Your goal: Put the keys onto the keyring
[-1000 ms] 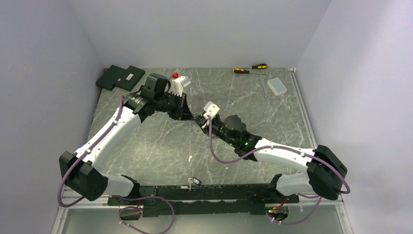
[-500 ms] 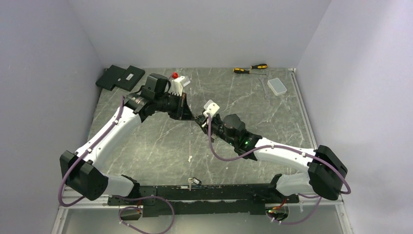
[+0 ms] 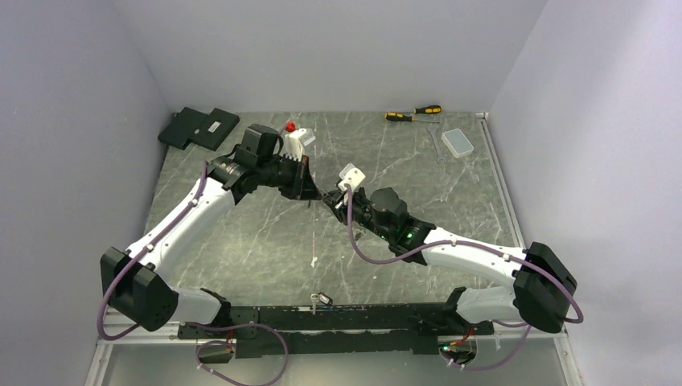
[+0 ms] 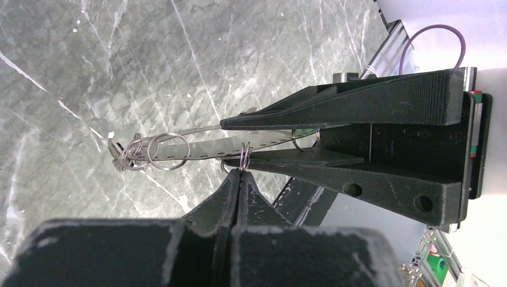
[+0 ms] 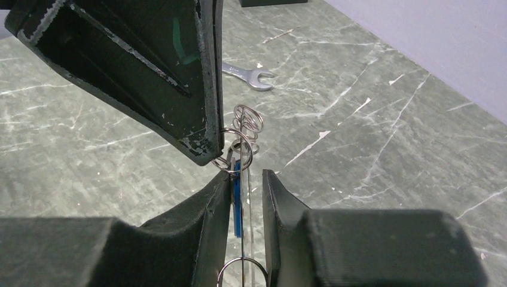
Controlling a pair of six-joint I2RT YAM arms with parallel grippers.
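Mid-air above the table [image 5: 388,119], the left gripper [image 4: 242,172], pressed together on a loop of the keyring [image 4: 203,152], meets the right gripper [image 5: 245,177], whose part-spread jaws flank the blue key [image 5: 237,197], possibly unclamped; a sideways tug between the arms could drop the key or slip the loop.
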